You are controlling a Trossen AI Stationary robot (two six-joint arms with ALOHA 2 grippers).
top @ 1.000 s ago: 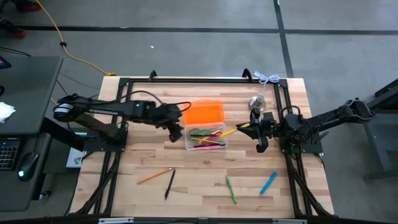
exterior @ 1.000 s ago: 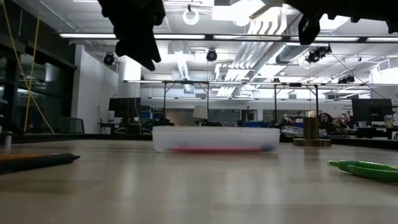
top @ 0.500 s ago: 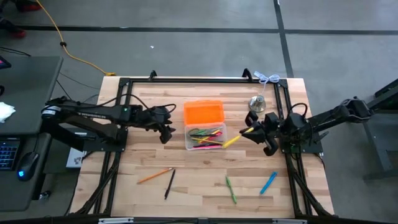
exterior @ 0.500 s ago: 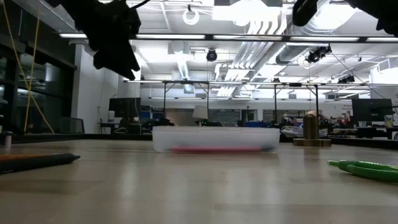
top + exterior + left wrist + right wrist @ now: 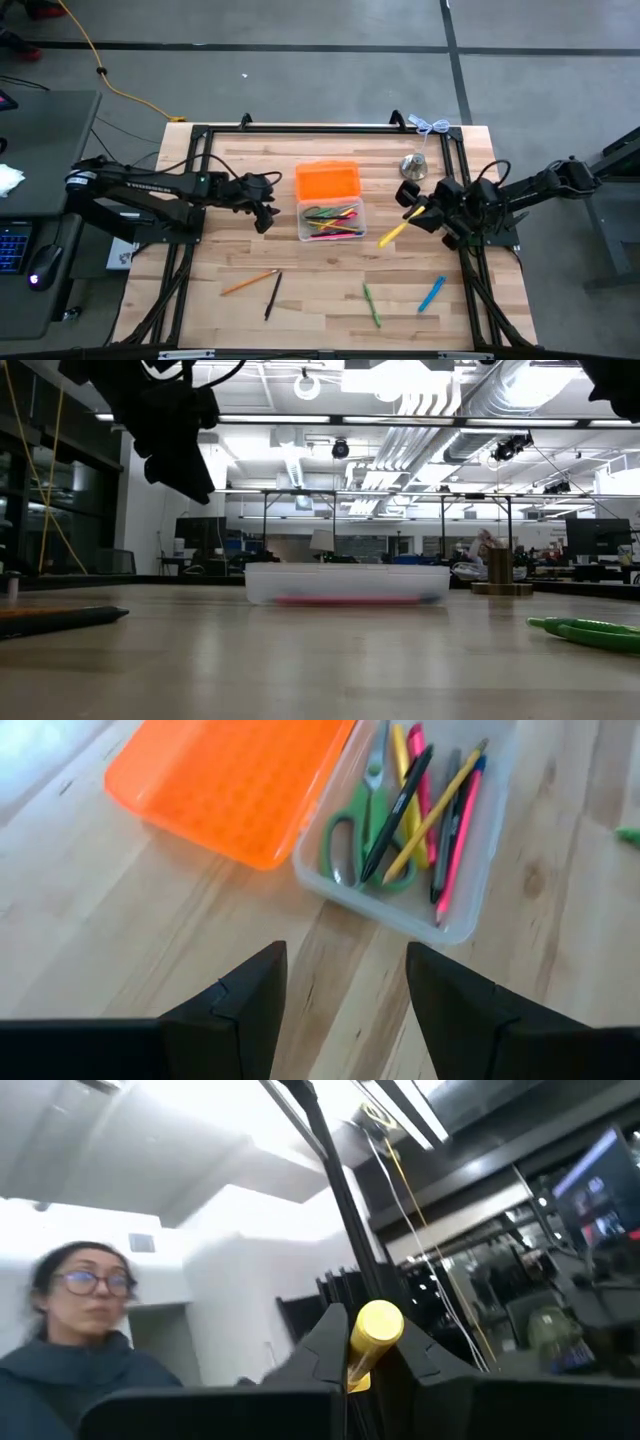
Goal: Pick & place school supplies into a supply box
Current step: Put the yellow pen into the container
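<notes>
The supply box point(image 5: 331, 220) is clear, and its orange lid point(image 5: 327, 182) lies open on the far side. It holds pens, pencils and green-handled scissors point(image 5: 352, 835). My left gripper point(image 5: 265, 215) is open and hovers left of the box point(image 5: 410, 830). My right gripper point(image 5: 420, 210) is right of the box, shut on a yellow marker point(image 5: 393, 234). An orange pencil point(image 5: 250, 282), a black pen point(image 5: 272, 296), a green pen point(image 5: 371, 303) and a blue marker point(image 5: 431, 293) lie flat on the table's near part. My right gripper pinches the yellow marker between its two fingers close to one end point(image 5: 375, 1328), and that end pokes out past the fingertips. The rest of the marker point(image 5: 390, 237) slants away from the gripper toward the table's left and near side. It is off the box.
A silver bell point(image 5: 413, 165) stands on the table just beyond my right gripper. A black frame runs around the table's far, left and right edges. A person shows in the room in the right wrist view. Bare wood lies between the box and the loose pens.
My left gripper drew back from beside the box toward the table's left edge, then stayed still. My right gripper carried the yellow marker from over the box's right rim toward the table's right and near side and turned with it, still shut.
</notes>
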